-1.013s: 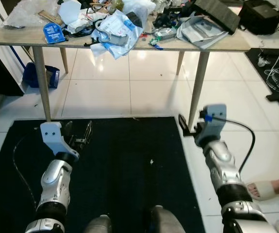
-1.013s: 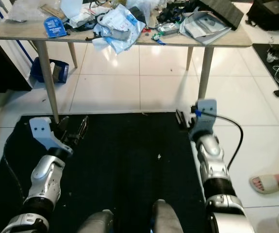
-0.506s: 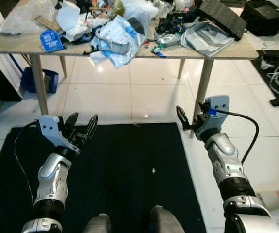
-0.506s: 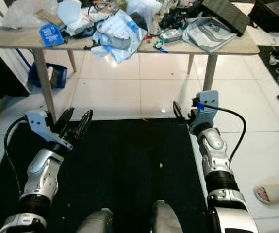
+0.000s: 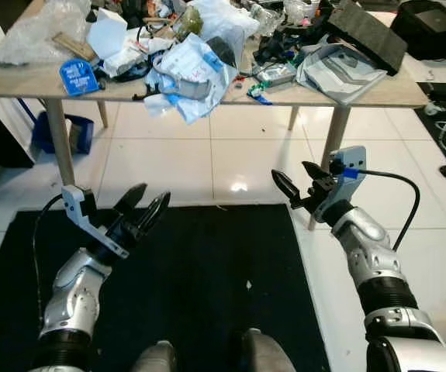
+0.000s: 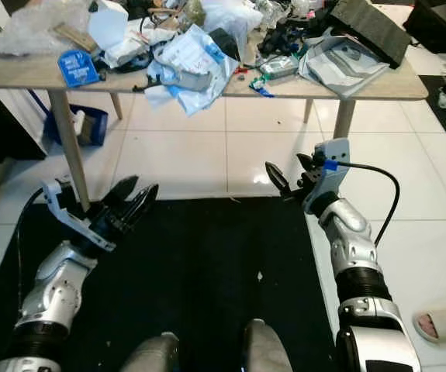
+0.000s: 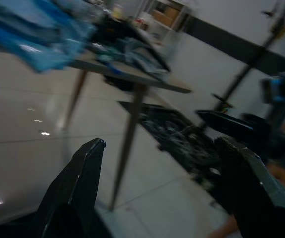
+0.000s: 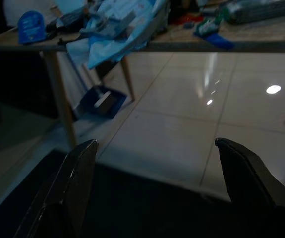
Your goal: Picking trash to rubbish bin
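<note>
Jaws on both arms stand spread apart and grasping nothing: the left gripper (image 5: 143, 209) hovers over the far edge of the black mat (image 5: 207, 279), the right gripper (image 5: 299, 186) hangs beside the desk's front right leg (image 5: 333, 159). That leg is the first worry, I'd say: any swing of the right arm outward or forward risks a knock against it, and a jolt could shake loose what sits above. A small white scrap (image 5: 247, 284) lies on the mat between the arms, easy to overlook and possibly trash too.

Farther off, the desk (image 5: 21, 80) carries the trash, heaped in a jumble: crumpled blue-and-white wrappers (image 5: 188, 66) already drooping over the front edge, a blue packet (image 5: 75, 76) to the left, grey sheets (image 5: 339, 66) to the right. Pull one piece from that tangle and, in my judgement, neighbours may slide off onto the tiles. Beyond the left legs a blue bin (image 5: 56, 132) stands on the floor, low and partly behind a leg, an awkward reach.
</note>
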You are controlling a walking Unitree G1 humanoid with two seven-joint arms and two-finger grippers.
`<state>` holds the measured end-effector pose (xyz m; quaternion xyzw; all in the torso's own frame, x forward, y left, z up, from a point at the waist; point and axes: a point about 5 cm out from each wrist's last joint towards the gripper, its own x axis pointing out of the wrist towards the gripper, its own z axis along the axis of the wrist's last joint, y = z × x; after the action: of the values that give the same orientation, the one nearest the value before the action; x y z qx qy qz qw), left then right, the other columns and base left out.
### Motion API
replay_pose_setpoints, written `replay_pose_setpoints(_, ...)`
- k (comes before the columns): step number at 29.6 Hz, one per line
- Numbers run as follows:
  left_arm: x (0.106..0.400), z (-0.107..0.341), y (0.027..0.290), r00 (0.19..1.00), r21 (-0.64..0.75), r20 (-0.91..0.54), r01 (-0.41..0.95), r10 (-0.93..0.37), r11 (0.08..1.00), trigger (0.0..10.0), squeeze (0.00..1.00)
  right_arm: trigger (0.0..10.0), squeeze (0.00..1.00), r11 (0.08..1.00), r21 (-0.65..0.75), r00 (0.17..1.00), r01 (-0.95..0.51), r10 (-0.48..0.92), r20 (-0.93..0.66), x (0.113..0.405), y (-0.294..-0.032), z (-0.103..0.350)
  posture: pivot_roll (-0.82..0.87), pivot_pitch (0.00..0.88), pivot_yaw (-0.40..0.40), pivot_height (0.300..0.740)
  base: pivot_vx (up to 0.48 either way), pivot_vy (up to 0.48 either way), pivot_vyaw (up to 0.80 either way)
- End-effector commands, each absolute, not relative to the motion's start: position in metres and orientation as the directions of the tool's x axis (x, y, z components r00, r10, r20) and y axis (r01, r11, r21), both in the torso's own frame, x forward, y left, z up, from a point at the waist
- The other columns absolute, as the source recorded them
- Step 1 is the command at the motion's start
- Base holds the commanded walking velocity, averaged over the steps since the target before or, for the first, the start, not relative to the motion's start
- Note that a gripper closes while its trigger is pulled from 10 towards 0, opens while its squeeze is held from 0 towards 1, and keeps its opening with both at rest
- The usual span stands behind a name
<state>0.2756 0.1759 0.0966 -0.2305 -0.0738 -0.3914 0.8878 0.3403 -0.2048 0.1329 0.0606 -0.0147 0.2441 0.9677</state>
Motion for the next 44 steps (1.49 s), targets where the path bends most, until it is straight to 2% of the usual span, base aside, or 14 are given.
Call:
replay_pose_setpoints(1, 0.271, 0.095, 0.179, 0.662, -0.349, 0.303, 0.746, -0.685, 0.567, 10.0, 0.0, 10.0, 0.0, 0.855, 0.121, 0.864, -0.504, 0.499, 0.069, 0.339, -0.205, 0.137, -0.01, 0.138, -0.006, 0.74, 0.0, 0.0, 0.0)
replay_pose_setpoints(8, 0.265, 0.092, 0.18, 0.622, -0.359, 0.272, 0.774, -0.734, 0.522, 10.0, 0.0, 10.0, 0.0, 0.783, 0.155, 0.798, -0.602, 0.593, 0.104, 0.339, -0.205, 0.152, -0.01, 0.13, -0.004, 0.74, 0.0, 0.0, 0.0)
replay_pose_setpoints(14, 0.262, 0.091, 0.18, 0.612, -0.373, 0.278, 0.779, -0.74, 0.504, 10.0, 0.0, 10.0, 0.0, 0.776, 0.121, 0.786, -0.618, 0.61, 0.105, 0.345, -0.203, 0.163, -0.01, 0.127, -0.006, 0.74, 0.0, 0.0, 0.0)
replay_pose_setpoints(15, 0.262, 0.091, 0.179, 0.609, -0.375, 0.279, 0.781, -0.742, 0.5, 10.0, 0.0, 10.0, 0.07, 0.781, 0.114, 0.789, -0.614, 0.604, 0.112, 0.347, -0.203, 0.165, -0.01, 0.125, -0.005, 0.74, 0.0, 0.0, 0.0)
replay_pose_setpoints(16, 0.261, 0.091, 0.179, 0.607, -0.375, 0.28, 0.782, -0.744, 0.497, 10.0, 0.0, 10.0, 0.26, 0.784, 0.113, 0.791, -0.611, 0.6, 0.118, 0.348, -0.203, 0.167, -0.01, 0.123, -0.004, 0.74, 0.0, 0.0, 0.0)
replay_pose_setpoints(17, 0.261, 0.091, 0.178, 0.603, -0.376, 0.282, 0.785, -0.746, 0.492, 10.0, 0.0, 10.0, 0.75, 0.787, 0.104, 0.792, -0.609, 0.597, 0.125, 0.35, -0.202, 0.169, -0.01, 0.123, -0.004, 0.74, 0.0, 0.0, 0.0)
replay_pose_setpoints(18, 0.261, 0.091, 0.178, 0.603, -0.376, 0.282, 0.785, -0.746, 0.492, 10.0, 0.0, 10.0, 0.75, 0.787, 0.104, 0.792, -0.609, 0.597, 0.125, 0.35, -0.202, 0.169, -0.01, 0.123, -0.004, 0.74, 0.0, 0.0, 0.0)
replay_pose_setpoints(19, 0.26, 0.091, 0.178, 0.6, -0.376, 0.282, 0.787, -0.748, 0.489, 10.0, 0.0, 10.0, 1.0, 0.794, 0.096, 0.798, -0.601, 0.588, 0.131, 0.351, -0.201, 0.172, -0.01, 0.123, -0.004, 0.74, 0.0, 0.0, 0.0)
replay_pose_setpoints(26, 0.259, 0.092, 0.178, 0.596, -0.371, 0.281, 0.79, -0.752, 0.487, 10.0, 0.0, 10.0, 0.99, 0.82, 0.107, 0.825, -0.562, 0.546, 0.145, 0.358, -0.198, 0.176, 0.0, 0.124, -0.005, 0.74, 0.147, 0.0, 0.0)
replay_pose_setpoints(27, 0.26, 0.092, 0.178, 0.603, -0.376, 0.28, 0.785, -0.747, 0.492, 10.0, 0.0, 10.0, 0.0, 0.817, 0.111, 0.823, -0.566, 0.552, 0.137, 0.358, -0.195, 0.174, 0.0, 0.13, -0.006, 0.74, 0.311, 0.0, 0.0)
replay_pose_setpoints(44, 0.26, 0.092, 0.177, 0.6, -0.386, 0.282, 0.785, -0.749, 0.484, 10.0, 0.0, 10.0, 0.0, 0.815, 0.094, 0.819, -0.572, 0.56, 0.121, 0.358, -0.191, 0.171, -0.01, 0.134, -0.007, 0.74, 0.335, 0.0, 0.0)
